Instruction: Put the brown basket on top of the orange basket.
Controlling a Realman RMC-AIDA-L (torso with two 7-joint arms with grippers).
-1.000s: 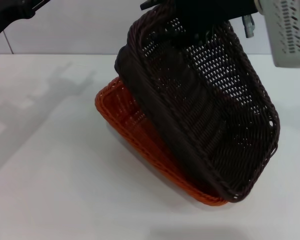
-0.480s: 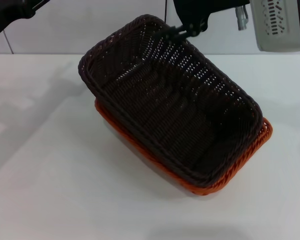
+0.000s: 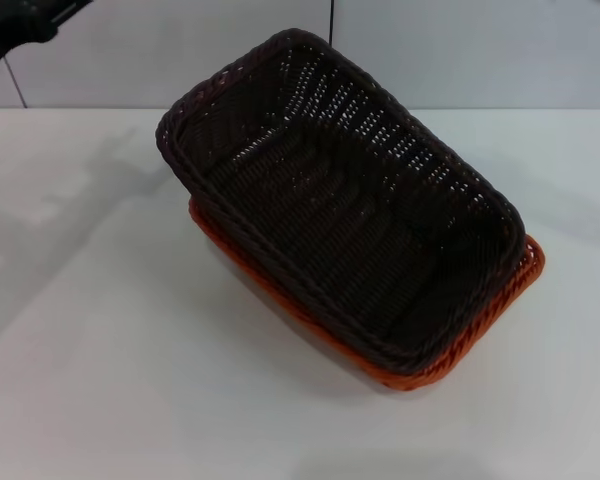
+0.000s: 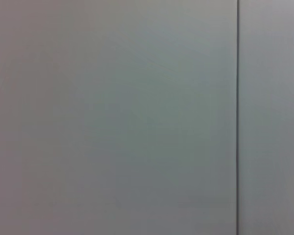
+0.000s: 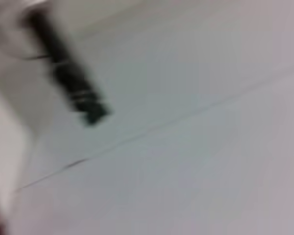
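Brown basket (image 3: 345, 205) sits nested in the orange basket (image 3: 460, 352), resting on top of it, both on the white desk (image 3: 100, 380) in the head view. Brown one is slightly skewed: its far-left corner overhangs the orange rim, while the orange rim peeks out along the near side and at the right corner. Both baskets lie diagonal, long axis running from far left to near right. Nothing touches either basket.

Left arm (image 3: 20, 25): only a dark piece shows at the top-left corner of the head view, raised, well apart from the baskets; its gripper is out of sight, so finger state cannot be told. Left wrist view shows just a plain pale wall (image 4: 112, 117) with one seam.

Right arm is not in the head view. Right wrist view is blurred, showing a pale surface and a dark, unidentifiable bar; finger state cannot be told.
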